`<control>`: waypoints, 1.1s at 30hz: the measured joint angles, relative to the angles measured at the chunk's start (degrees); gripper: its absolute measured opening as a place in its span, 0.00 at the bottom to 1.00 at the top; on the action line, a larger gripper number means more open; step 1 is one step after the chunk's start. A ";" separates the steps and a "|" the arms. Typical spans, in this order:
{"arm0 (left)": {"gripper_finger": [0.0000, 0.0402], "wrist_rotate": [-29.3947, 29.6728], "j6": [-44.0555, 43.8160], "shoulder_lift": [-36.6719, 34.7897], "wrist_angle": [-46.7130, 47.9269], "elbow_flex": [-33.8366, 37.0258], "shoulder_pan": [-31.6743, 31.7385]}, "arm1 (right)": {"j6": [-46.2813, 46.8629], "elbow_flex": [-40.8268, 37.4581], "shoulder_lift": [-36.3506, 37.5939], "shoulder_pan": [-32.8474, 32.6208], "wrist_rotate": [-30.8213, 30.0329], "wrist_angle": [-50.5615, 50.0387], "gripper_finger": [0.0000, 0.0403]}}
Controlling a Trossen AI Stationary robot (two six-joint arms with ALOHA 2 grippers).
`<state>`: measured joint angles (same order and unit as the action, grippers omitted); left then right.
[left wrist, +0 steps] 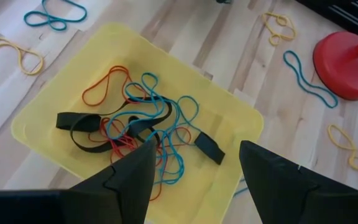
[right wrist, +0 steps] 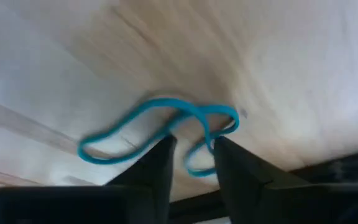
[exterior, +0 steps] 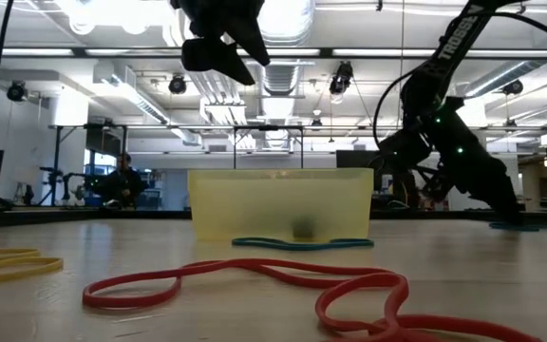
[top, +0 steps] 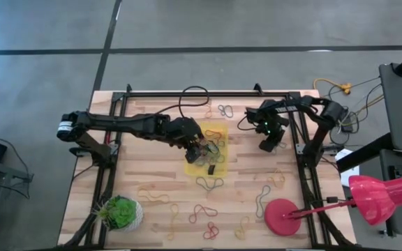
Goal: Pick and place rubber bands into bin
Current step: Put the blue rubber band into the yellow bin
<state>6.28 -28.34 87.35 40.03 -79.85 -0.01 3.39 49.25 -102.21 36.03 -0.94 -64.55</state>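
red rubber band [exterior: 254, 285] lies nearest. right claw [right wrist: 191, 152], down on the surface, closes around a blue band [right wrist: 160, 134], perhaps gripping. left claw [left wrist: 194, 174], apart, hovers over the bin [left wrist: 55, 93] after release.

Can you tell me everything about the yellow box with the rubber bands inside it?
The bin is a shallow, see-through yellow plastic tray with rounded corners. It sits flat and upright on the wooden table, near the middle. Inside lies a tangled pile of rubber bands: red, blue and flat black ones. More bands lie loose on the table around it, one blue one right against its front wall. The left hand hangs open above it, not touching it.
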 joint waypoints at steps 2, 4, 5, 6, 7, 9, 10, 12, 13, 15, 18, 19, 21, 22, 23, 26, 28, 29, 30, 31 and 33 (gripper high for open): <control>0.54 0.00 0.00 0.00 -0.03 0.25 0.00 | -0.63 1.02 -0.89 0.28 0.06 -0.07 0.17; 0.54 0.00 -0.41 0.00 0.00 0.59 0.00 | -0.60 1.88 -1.93 0.61 0.16 -0.46 0.11; 0.54 -0.02 -1.12 0.00 0.04 0.68 -0.04 | -0.62 2.23 -2.51 0.64 0.18 -0.67 0.08; 0.54 -0.02 -1.30 0.00 0.04 0.72 -0.04 | -0.63 2.56 -3.05 0.64 0.16 -0.94 0.06; 0.54 -0.01 -1.33 0.00 -0.01 0.72 -0.04 | -0.63 2.97 -3.59 0.62 0.14 -1.30 0.04; 0.54 -0.02 -1.33 0.00 0.00 0.74 -0.11 | -1.17 3.62 -4.08 0.56 0.74 -1.74 0.03; 0.54 -0.02 -1.33 0.00 0.00 0.72 -0.11 | -1.67 3.98 -4.16 0.31 1.38 -1.81 0.02; 0.54 -0.02 -1.33 0.00 0.00 0.73 -0.11 | -1.91 5.13 -3.84 -0.16 2.46 -1.53 0.02; 0.54 -0.02 -1.33 -0.03 0.01 0.74 -0.13 | -1.85 5.87 -3.35 -0.49 3.14 -0.66 0.02; 0.54 -0.01 -1.33 -0.04 0.00 0.74 -0.13 | -1.66 7.53 -1.89 -1.36 4.07 1.14 0.02; 0.54 0.00 -1.31 -0.04 0.00 0.74 -0.15 | -0.81 10.09 1.18 -2.42 5.53 -1.23 0.02; 0.54 -0.02 -1.31 -0.04 0.00 0.74 -0.15 | -0.50 11.28 2.23 -2.75 6.20 -2.05 0.02; 0.54 -0.02 -1.30 -0.04 0.00 0.74 -0.15 | 0.37 13.93 4.25 -3.72 7.35 -4.08 0.02; 0.54 -0.01 -1.28 -0.04 0.00 0.74 -0.15 | 0.64 15.32 5.22 -4.31 7.61 -5.60 0.02; 0.54 -0.01 -1.11 -0.04 0.00 0.74 -0.14 | 0.94 16.74 6.26 -5.04 7.92 -6.59 0.02; 0.54 -0.02 -0.85 -0.04 0.00 0.74 -0.11 | 2.47 21.58 9.52 -7.16 11.74 -7.55 0.02; 0.54 0.00 -0.83 -0.04 0.00 0.74 -0.11 | 4.49 25.29 11.13 -9.15 14.79 -7.75 0.02; 0.54 0.00 -0.71 -0.04 0.00 0.74 -0.11 | 6.03 27.47 11.59 -10.52 15.76 -7.69 0.02; 0.54 -0.01 -0.29 -0.04 0.00 0.74 -0.11 | 7.53 29.79 11.76 -11.89 16.32 -7.39 0.02; 0.54 -0.01 0.21 -0.04 0.02 0.74 -0.11 | 8.96 31.95 11.70 -13.40 16.60 -7.21 0.02; 0.54 -0.02 0.46 -0.12 0.15 0.74 -0.11 | 10.12 36.59 10.69 -16.49 17.80 -6.75 0.02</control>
<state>6.26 -27.88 87.23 40.18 -79.11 -0.12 13.51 85.84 -91.52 19.54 16.86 -71.30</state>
